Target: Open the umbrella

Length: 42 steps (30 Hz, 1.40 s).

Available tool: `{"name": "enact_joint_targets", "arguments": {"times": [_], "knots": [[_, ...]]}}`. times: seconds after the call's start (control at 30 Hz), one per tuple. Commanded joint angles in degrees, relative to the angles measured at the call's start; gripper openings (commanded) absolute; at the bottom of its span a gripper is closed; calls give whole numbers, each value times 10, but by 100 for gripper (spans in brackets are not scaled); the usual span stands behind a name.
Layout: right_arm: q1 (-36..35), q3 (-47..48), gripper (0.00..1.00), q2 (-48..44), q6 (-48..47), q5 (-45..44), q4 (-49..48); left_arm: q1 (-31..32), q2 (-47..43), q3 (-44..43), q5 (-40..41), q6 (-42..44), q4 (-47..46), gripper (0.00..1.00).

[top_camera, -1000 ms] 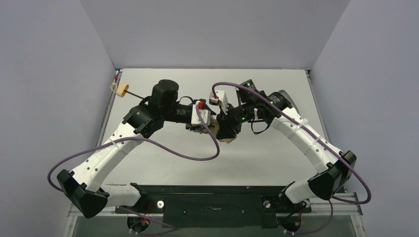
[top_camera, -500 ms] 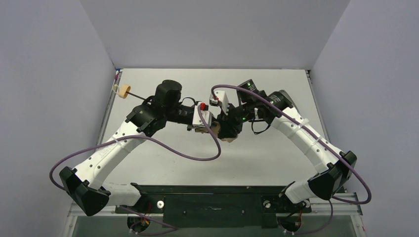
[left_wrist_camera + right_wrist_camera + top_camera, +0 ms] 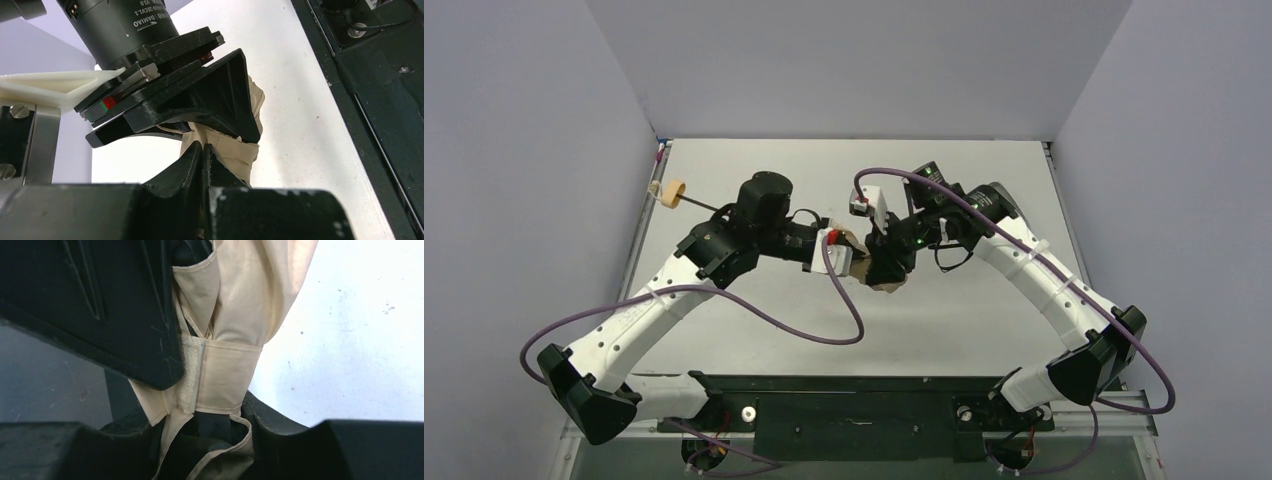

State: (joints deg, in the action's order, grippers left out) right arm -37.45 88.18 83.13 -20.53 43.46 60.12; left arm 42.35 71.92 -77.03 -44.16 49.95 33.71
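Between the fingers of the right gripper [image 3: 215, 427] sits the folded umbrella [image 3: 250, 290], its tan canopy bunched and clamped there over the middle of the worktop [image 3: 984, 330]. Just above that grip the closure strap [image 3: 227, 375] wraps the bundle. Its fuzzy fastening patch [image 3: 190, 370] lies right beside the left gripper [image 3: 202, 150], which comes in from the opposite side with its jaws pressed fully together at the cloth (whether any of the strap is nipped between them I cannot tell). Out past the left gripper's wrist, the thin black shaft [image 3: 707, 205] runs away to the small tan handle [image 3: 672, 192], well apart from both grippers and close to the worktop's left edge.

From where I stand, the worry is that pinch. If the left gripper has closed on nothing, a pull will come away empty and the strap will stay fastened. If it has caught canopy cloth instead of the strap, the same pull could drag the bundle out of the right gripper's hold or strain the fabric. The two grippers are also crowded very close together, so a careless twist could knock them against each other. With the handle end unheld, any tug may swing the shaft toward the side wall.
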Motion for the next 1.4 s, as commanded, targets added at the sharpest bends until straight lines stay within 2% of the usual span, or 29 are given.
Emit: {"name": "enact_joint_targets", "arguments": {"times": [0.0, 0.17, 0.63, 0.87, 0.93, 0.97, 1.0, 1.03, 1.1, 1.13, 1.17, 1.2, 1.23, 1.33, 1.37], "knots": [[14, 26, 0, -16, 3, 77, -58, 5, -16, 7, -34, 27, 45, 0], [36, 20, 0, -8, 17, 92, -59, 7, -20, 3, -51, 30, 74, 0], [73, 25, 0, -2, 57, 120, -78, 36, -25, 16, -37, 120, 191, 0], [88, 27, 0, -1, 80, 127, -98, 36, -53, 55, -6, 109, 167, 0], [95, 24, 0, -4, 96, 124, -117, 35, -71, 79, 27, 50, 111, 2], [100, 23, 0, -6, 112, 123, -138, 32, -77, 88, 41, -7, 63, 16], [104, 18, 0, -10, 122, 120, -149, 21, -89, 101, 60, -58, 42, 24], [113, 13, 0, -12, 147, 118, -179, 12, -94, 105, 62, -85, 7, 40], [126, -1, 0, -21, 189, 114, -230, -25, -103, 110, 38, -174, -39, 56], [131, -10, 0, -23, 214, 110, -248, -61, -104, 108, 25, -246, -54, 59], [140, -20, 0, -27, 238, 106, -283, -80, -104, 108, -5, -283, -88, 64], [145, -26, 0, -29, 252, 100, -300, -120, -103, 107, -18, -365, -131, 68], [154, -39, 0, -34, 284, 96, -340, -140, -102, 112, -33, -412, -156, 70], [169, -69, 0, -47, 350, 77, -428, -241, -99, 136, -38, -640, -318, 72], [171, -82, 0, -51, 380, 73, -472, -259, -98, 146, -26, -677, -346, 73]]}}
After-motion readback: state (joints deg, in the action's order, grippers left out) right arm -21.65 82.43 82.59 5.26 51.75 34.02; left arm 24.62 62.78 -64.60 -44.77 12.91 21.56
